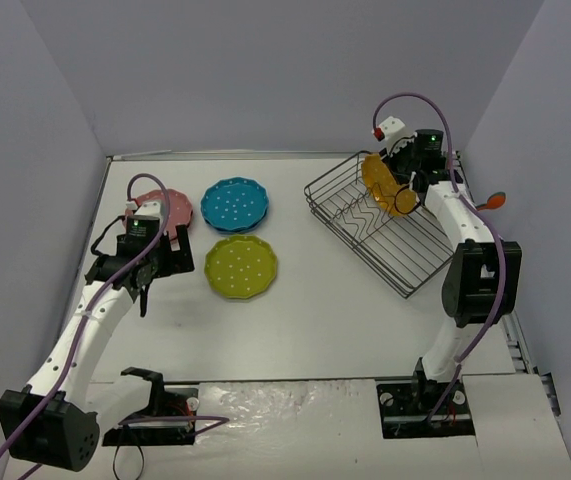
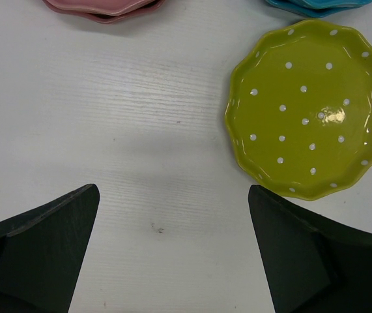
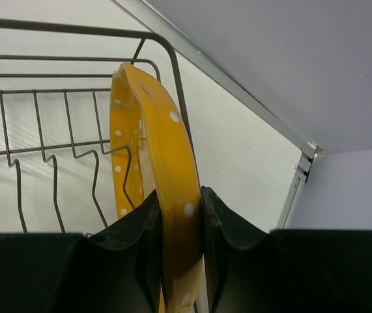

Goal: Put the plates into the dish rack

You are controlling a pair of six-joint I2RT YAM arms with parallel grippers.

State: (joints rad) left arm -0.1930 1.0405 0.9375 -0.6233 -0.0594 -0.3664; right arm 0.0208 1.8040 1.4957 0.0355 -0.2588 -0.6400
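Note:
My right gripper [image 1: 405,185] is shut on an orange dotted plate [image 1: 383,184], held on edge inside the far end of the dark wire dish rack [image 1: 385,245]. In the right wrist view the plate [image 3: 172,169] is pinched between my fingers [image 3: 133,228] with the rack wires [image 3: 42,130] behind it. A yellow-green plate [image 1: 241,266] lies flat on the table, also in the left wrist view [image 2: 313,107]. A blue plate stack [image 1: 235,204] and a pink plate stack [image 1: 170,212] lie beyond it. My left gripper [image 1: 147,275] is open and empty, left of the yellow-green plate.
The table is walled by grey panels on three sides. An orange-handled object [image 1: 492,200] sits at the right edge beside the rack. The pink stack's edge [image 2: 104,8] and blue stack's edge [image 2: 316,6] show at the top of the left wrist view.

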